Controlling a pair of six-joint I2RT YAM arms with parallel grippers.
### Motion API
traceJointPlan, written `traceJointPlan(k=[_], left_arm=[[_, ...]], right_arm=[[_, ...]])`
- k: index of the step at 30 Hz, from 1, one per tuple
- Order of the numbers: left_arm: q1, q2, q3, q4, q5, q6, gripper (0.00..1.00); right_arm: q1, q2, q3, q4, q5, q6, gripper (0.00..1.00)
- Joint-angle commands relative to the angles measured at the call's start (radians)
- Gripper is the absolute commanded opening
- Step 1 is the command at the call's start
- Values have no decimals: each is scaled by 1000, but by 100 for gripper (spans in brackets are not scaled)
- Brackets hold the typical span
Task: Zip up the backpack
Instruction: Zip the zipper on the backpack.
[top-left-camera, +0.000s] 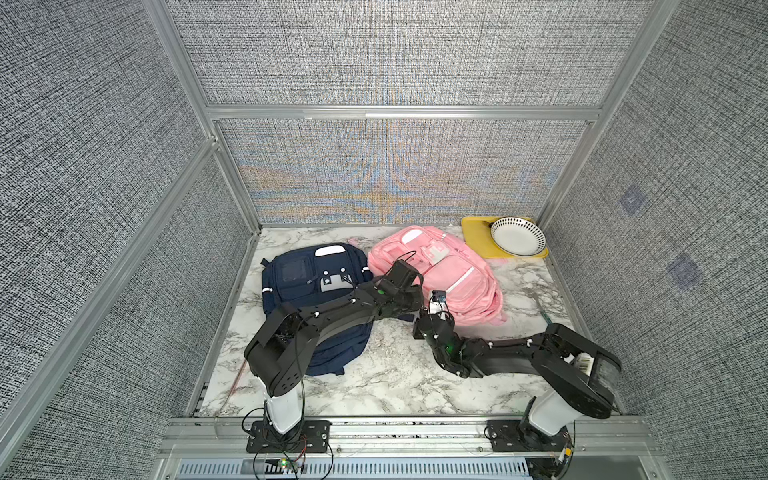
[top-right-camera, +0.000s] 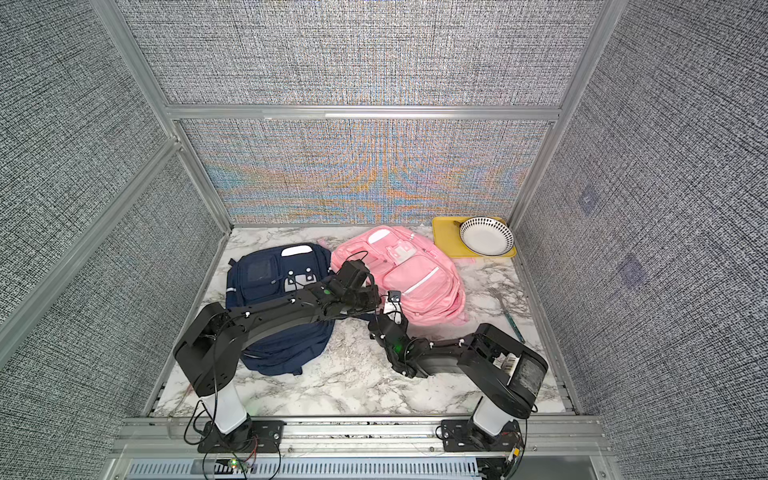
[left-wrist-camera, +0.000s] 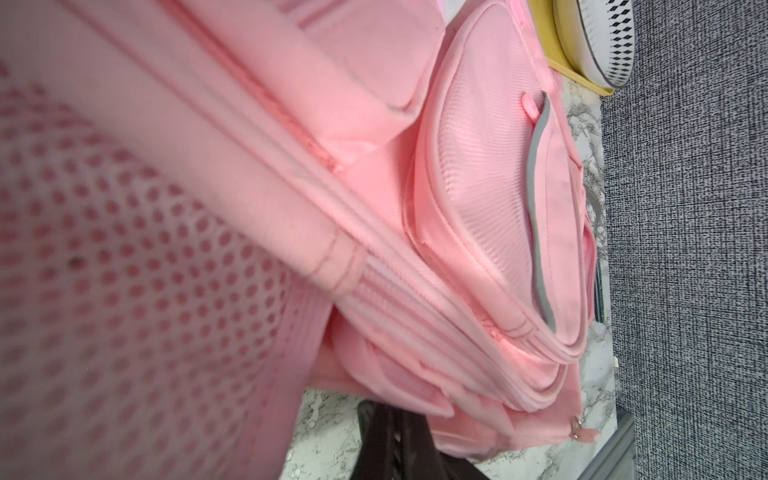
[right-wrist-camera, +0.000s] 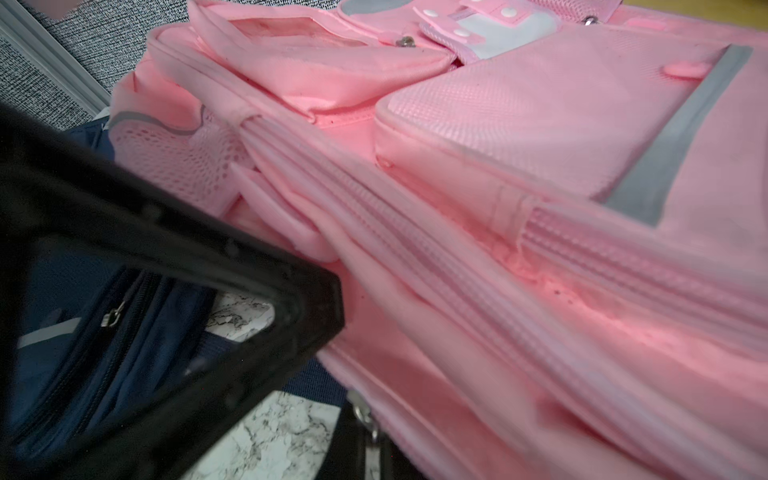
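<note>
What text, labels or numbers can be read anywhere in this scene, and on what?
None readable.
On the right arm, a barcode sticker: too small to read.
On the navy backpack, a white patch: looks blank.
On the pink backpack, a white panel: looks blank.
</note>
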Motion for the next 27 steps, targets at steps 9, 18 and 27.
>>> traceJointPlan(k=[9, 18, 27], left_arm=[[-3, -9, 5, 35, 17, 8, 0], [-1, -13, 27, 2, -4, 15, 0], [-2, -13, 27, -2, 0, 17, 0]], right_arm=[[-50, -124, -120, 55, -102, -52, 0], [-113, -233, -209, 48, -203, -90, 0], [-143, -237, -222, 50, -266, -111, 0]])
